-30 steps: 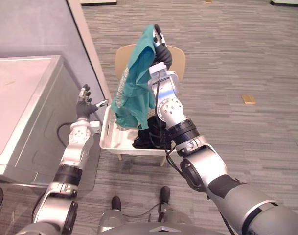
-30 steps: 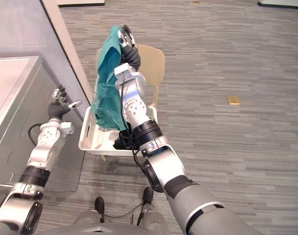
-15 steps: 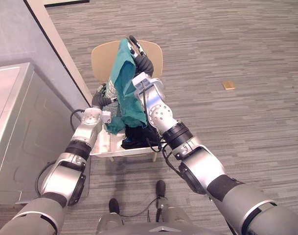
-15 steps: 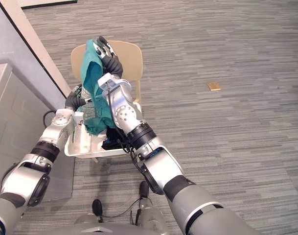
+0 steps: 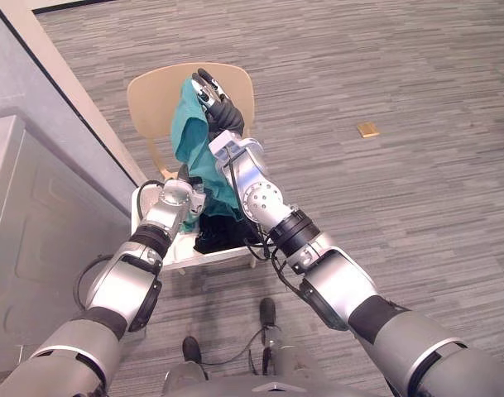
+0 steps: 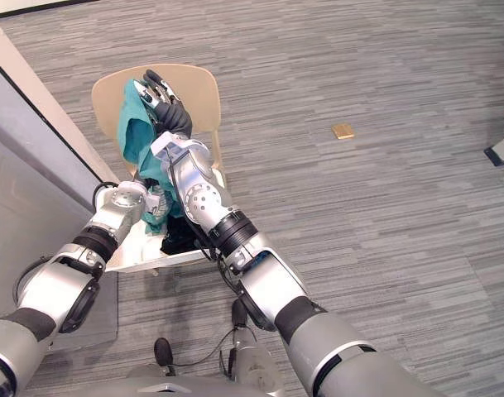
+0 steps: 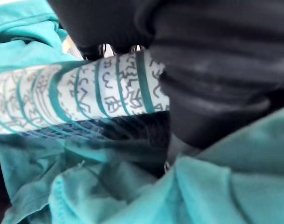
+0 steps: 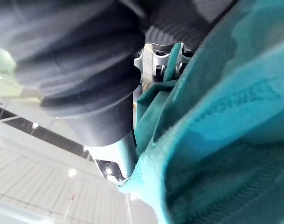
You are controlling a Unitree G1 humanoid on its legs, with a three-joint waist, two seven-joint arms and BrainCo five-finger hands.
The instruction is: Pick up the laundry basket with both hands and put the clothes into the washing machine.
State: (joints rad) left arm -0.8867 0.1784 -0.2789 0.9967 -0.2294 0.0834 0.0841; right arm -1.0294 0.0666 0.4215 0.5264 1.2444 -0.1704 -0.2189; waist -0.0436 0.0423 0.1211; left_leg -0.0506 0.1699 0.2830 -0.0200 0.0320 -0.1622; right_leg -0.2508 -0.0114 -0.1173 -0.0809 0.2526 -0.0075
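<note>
1. Laundry basket (image 5: 170,253): white, resting on the seat of a wooden chair (image 5: 151,95) at 11 o'clock in the head view. The washing machine (image 5: 36,223) stands at 9 o'clock from the basket.
2. Right hand (image 5: 212,93): raised above the basket, fingers curled round the top of a teal shirt (image 5: 185,132). The shirt hangs down to the basket. Dark clothes (image 5: 214,236) lie in the basket, at 6 o'clock from the shirt.
3. Left hand (image 5: 184,178): at the basket, buried in the hanging shirt. Whether its fingers are spread or closed cannot be told.
4. Step in hand, as judged: carry the shirt to the machine.
5. Raise the shirt until its hem clears the basket rim before any sideways travel.
6. Gather the lower half with the left hand so that no loose cloth trails.
7. Swing toward 9 o'clock slowly, because a snagged hem may drag the basket off the chair.
</note>
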